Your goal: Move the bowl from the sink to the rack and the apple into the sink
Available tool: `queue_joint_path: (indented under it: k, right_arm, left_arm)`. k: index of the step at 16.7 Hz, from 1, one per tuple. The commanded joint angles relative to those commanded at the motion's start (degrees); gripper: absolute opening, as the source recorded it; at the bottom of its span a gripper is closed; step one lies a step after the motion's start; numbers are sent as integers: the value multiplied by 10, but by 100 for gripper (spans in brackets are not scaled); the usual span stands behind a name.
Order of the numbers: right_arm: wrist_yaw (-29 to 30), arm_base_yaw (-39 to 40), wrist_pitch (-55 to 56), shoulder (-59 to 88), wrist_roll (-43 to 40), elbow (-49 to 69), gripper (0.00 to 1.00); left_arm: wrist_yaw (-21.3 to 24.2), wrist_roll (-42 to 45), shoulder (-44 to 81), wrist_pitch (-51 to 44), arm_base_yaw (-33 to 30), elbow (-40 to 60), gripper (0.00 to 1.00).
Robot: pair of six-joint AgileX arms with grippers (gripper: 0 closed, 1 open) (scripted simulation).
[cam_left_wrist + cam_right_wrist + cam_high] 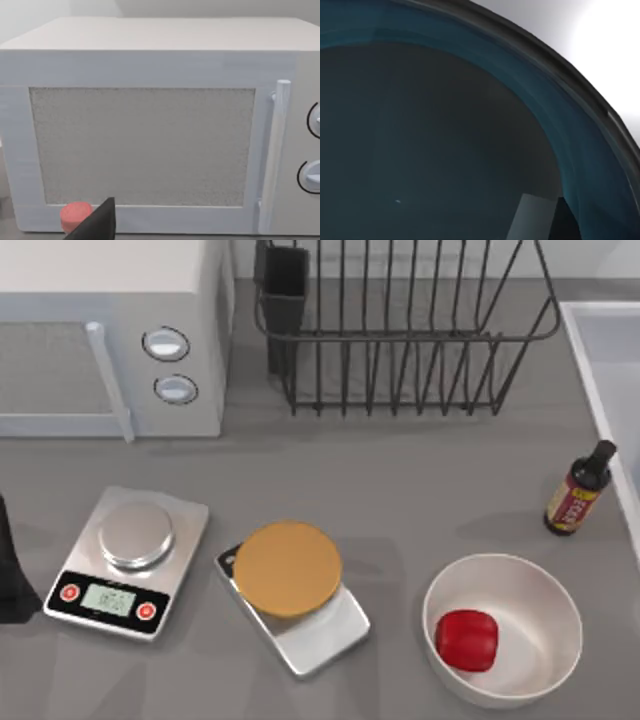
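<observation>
The red apple (pixel 467 640) lies inside a plain white bowl (pixel 545 590) at the table's front right. The black wire rack (pixel 400 340) stands at the back middle, with its utensil cup (pixel 283 290) at its left corner. The sink (pixel 598 360) shows as a pale edge at the far right. The right wrist view looks from very close into the teal-blue bowl (pixel 445 140), whose inside is dark. Part of my right gripper (pixel 547 220) sits just over the bowl's inner wall. My left arm (pixel 12 570) is parked at the table's left edge, its dark fingertip (pixel 97 225) facing the microwave (pixel 150 140).
A white microwave (pixel 110 330) fills the back left. Two kitchen scales stand in front: a silver one (pixel 128 560) and one with an orange disc (pixel 288 570). A dark bottle (pixel 578 490) stands near the sink's edge.
</observation>
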Motion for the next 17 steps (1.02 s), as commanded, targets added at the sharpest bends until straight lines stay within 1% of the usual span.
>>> queue_joint_path:
  k: [10,13,17]
  right_arm:
    - [-1,-7,-12,-23,-7,-13,0]
    - [-4,-36,-52,-96,-36,-51,0]
    - [-10,-92,-138,-257,-95,-127,0]
  left_arm:
    - [0,0,0,0,0,0,100]
    - [0,0,0,0,0,0,100]
    - [0,0,0,0,0,0,100]
